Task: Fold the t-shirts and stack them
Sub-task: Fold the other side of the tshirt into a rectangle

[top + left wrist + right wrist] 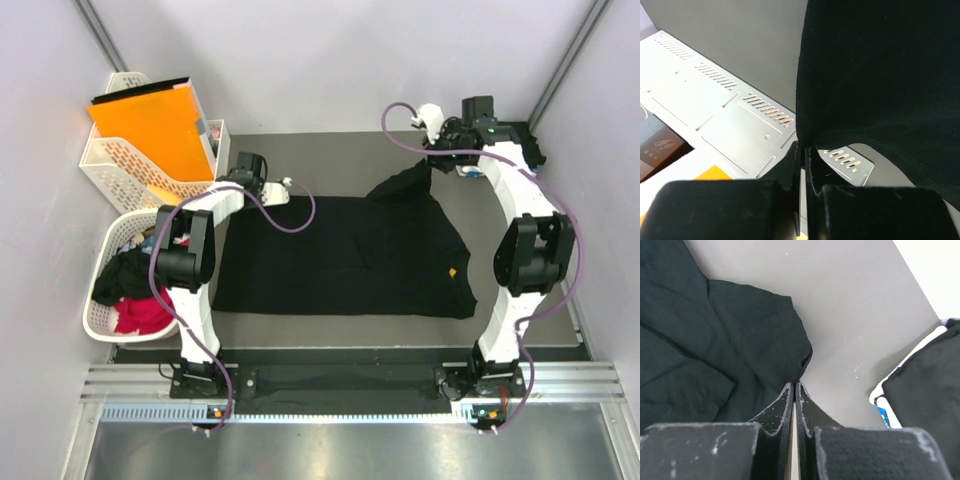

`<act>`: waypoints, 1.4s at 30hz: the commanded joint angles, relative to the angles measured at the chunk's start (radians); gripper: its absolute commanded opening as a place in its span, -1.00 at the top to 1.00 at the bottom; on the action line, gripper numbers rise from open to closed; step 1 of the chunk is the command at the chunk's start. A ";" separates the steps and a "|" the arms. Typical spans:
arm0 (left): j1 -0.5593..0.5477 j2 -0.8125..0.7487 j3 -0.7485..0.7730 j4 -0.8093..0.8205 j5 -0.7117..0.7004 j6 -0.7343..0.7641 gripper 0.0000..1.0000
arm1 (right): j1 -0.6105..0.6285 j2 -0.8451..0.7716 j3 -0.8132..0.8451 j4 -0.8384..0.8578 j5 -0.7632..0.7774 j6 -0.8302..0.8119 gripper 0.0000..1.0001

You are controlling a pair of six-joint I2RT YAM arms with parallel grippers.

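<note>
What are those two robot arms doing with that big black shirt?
They are folding laundry. A black t-shirt lies spread flat on the table. The left gripper and the right gripper each have their jaws shut on its far edge, one at each end. No fold is made yet. A heap of other clothes sits in the white basket on the left.

Left gripper (802, 152) at bottom centre of frame, its black fingers pressed together on the edge of a black soft cloth t-shirt (880, 75) filling the upper right; white slotted flat panel (735, 135) at left, orange sliver (715, 173) lower left, grey tabletop (740, 35) behind.
</note>
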 commanded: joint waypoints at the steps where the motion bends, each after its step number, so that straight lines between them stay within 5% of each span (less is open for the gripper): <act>1: 0.013 -0.063 -0.024 0.026 0.004 0.016 1.00 | 0.009 -0.082 0.035 -0.119 -0.053 -0.081 1.00; 14: 0.026 -0.099 -0.041 0.035 0.008 0.015 1.00 | 0.009 -0.178 -0.148 -0.332 -0.058 -0.276 1.00; 29: 0.032 -0.140 -0.036 -0.041 0.049 0.027 1.00 | 0.010 -0.246 -0.167 -0.553 -0.001 -0.450 1.00; 42: 0.041 -0.174 -0.030 -0.184 0.093 0.064 1.00 | -0.002 -0.279 -0.279 -0.515 0.139 -0.527 1.00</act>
